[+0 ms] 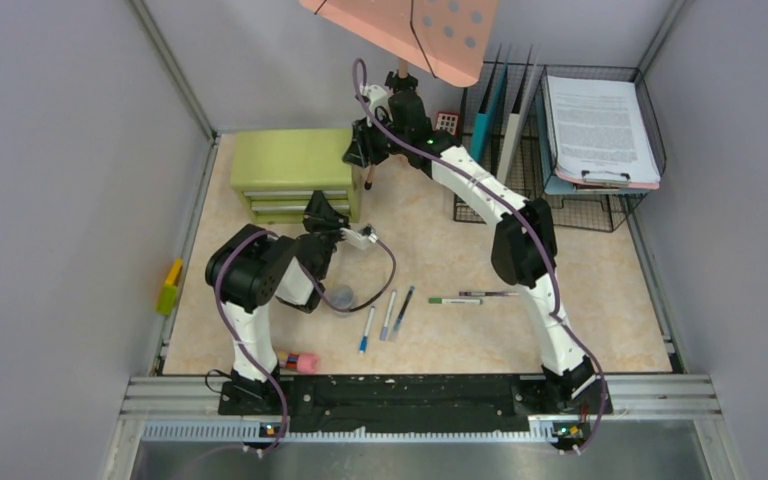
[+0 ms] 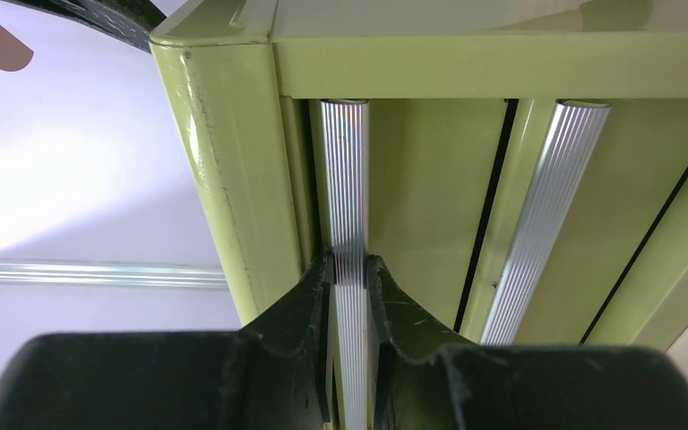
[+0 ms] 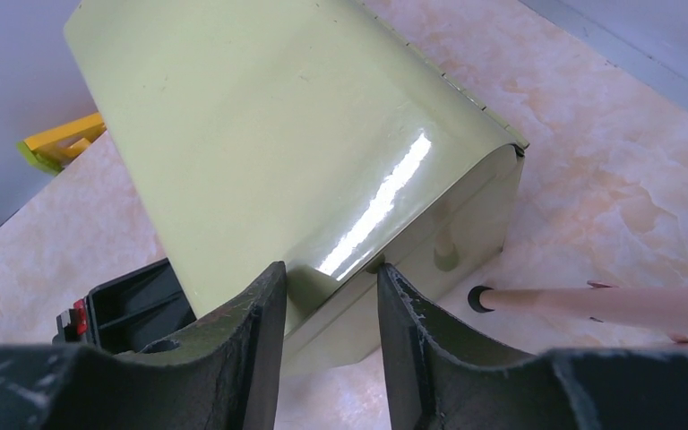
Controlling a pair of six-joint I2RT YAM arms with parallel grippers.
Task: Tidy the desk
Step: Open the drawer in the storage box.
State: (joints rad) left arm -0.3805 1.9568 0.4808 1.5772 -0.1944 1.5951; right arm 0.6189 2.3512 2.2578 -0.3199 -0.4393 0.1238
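The desk (image 1: 460, 240) is a pale marbled tabletop. At its back left stands a green drawer cabinet (image 1: 295, 165). My left gripper (image 1: 320, 212) is at the cabinet's front. In the left wrist view it (image 2: 349, 260) is shut on the top drawer's ribbed silver handle (image 2: 345, 170), with a finger pressed against each side. My right gripper (image 1: 363, 150) hangs at the cabinet's right side. Its jaws (image 3: 327, 269) stand apart, straddling the cabinet's glossy top edge (image 3: 358, 224); I cannot tell whether they touch it. Several pens (image 1: 390, 315) lie loose mid-desk.
A green pen (image 1: 455, 300) and a dark pen (image 1: 485, 294) lie by the right arm. A pink item (image 1: 302, 361) sits near the left base and a yellow-green one (image 1: 170, 285) by the left wall. A wire rack (image 1: 495, 110), a paper tray (image 1: 600, 130) and a pink lamp (image 1: 410, 30) stand at the back.
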